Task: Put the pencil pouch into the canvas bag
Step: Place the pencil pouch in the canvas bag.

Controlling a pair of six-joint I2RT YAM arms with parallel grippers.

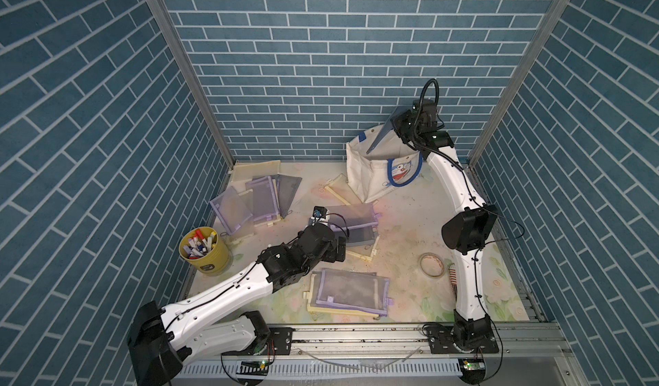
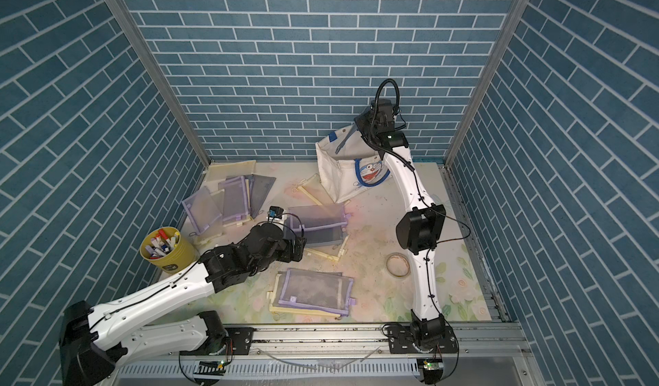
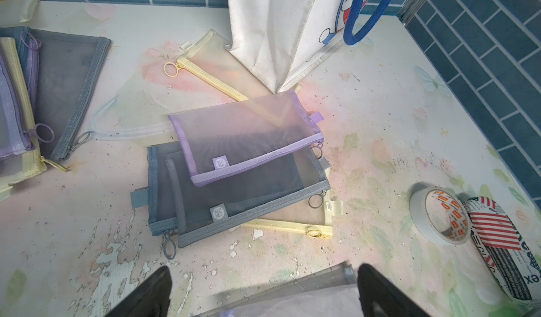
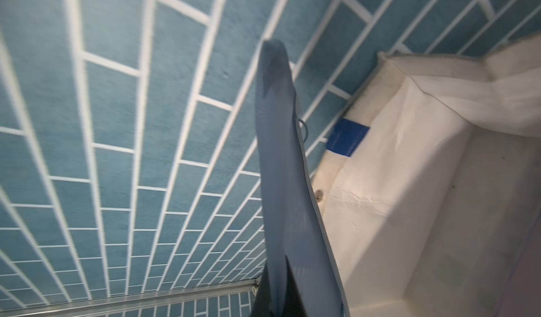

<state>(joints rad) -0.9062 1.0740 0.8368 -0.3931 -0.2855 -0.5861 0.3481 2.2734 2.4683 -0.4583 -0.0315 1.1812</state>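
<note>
**Right wrist view: pouch dangling right at the bag's mouth**

So the right gripper (image 1: 398,125) is clamped tight on one end of the pencil pouch (image 1: 381,137), the grey-blue mesh one. In both top views the pouch hangs slanted over the open top of the canvas bag (image 1: 363,177). From the right wrist camera it shows up edge-on and a bit blurry, close by the bag's rim near the blue handle patch. The white inside of the bag is wide open beside it. Honestly can't tell whether the pouch's low corner is past the rim or just above it.

The left gripper (image 3: 263,296) is well away from the bag, toward the front of the table (image 1: 410,223). Its jaws are spread all the way with nothing between them, and it hovers low over a flat mesh pouch.

Between that gripper and the bag there's a small pile, with a purple mesh pouch (image 3: 246,142) on top of grey ones. A yellow pouch (image 3: 222,66) is partly tucked under the bag's near corner. The tape roll (image 1: 431,264) sits well apart from the bag, and the yellow cup (image 1: 205,250) of markers is way off on the opposite side.
</note>
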